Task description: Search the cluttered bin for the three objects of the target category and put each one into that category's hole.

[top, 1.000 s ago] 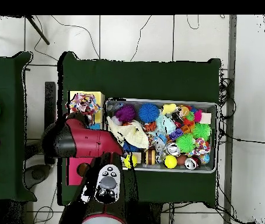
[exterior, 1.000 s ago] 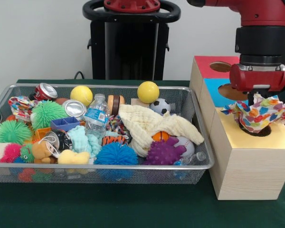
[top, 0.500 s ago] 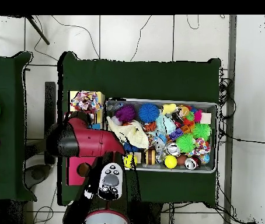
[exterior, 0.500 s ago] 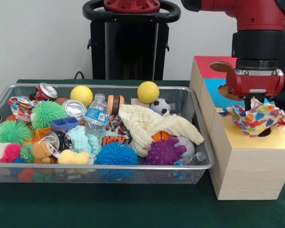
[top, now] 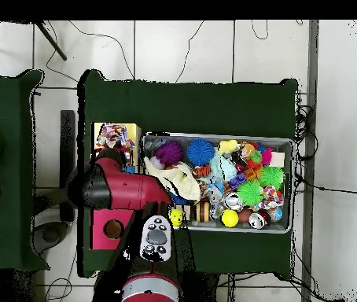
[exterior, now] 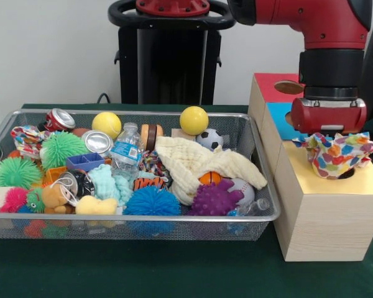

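Observation:
A bunched cloth with coloured spots sits in the round hole of the yellow-topped box section, its edges standing up above the rim. My gripper hangs straight over it, its lower end buried in the folds. In the overhead view the same cloth lies on the yellow box top just beyond the red arm. Inside the wire bin a cream muslin cloth is draped over balls, and a second patterned cloth lies at the far left.
The wooden box also has a blue section and a red section, each with a hole. The bin holds spiky balls, yellow balls, cans, a water bottle and other toys. Green cloth covers the table.
The gripper has come down a little onto the box, and the patterned cloth has sunk and tightened into the yellow section's hole.

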Motion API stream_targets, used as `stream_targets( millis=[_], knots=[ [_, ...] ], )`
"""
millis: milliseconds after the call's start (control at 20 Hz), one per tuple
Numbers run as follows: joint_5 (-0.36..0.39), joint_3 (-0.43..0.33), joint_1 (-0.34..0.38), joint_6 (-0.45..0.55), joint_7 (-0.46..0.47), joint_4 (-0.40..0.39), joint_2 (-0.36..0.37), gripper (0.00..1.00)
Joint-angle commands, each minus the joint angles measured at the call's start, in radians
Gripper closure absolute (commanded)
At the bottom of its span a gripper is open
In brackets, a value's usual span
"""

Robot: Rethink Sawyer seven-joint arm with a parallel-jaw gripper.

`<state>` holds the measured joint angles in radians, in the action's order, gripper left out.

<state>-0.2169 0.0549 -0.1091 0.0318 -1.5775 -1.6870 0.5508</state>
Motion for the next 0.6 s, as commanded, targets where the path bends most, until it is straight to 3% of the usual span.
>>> stream_targets(
  millis=[50, 250, 600],
  knots=[
    [0.055, -0.095, 0.05, -0.104, -0.199, -0.058, -0.06, 1.0],
    [0.046, -0.093, 0.047, -0.116, -0.206, -0.06, -0.102, 1.0],
    [0.026, -0.16, 0.088, -0.128, -0.238, -0.094, -0.126, 1.0]
  ],
)
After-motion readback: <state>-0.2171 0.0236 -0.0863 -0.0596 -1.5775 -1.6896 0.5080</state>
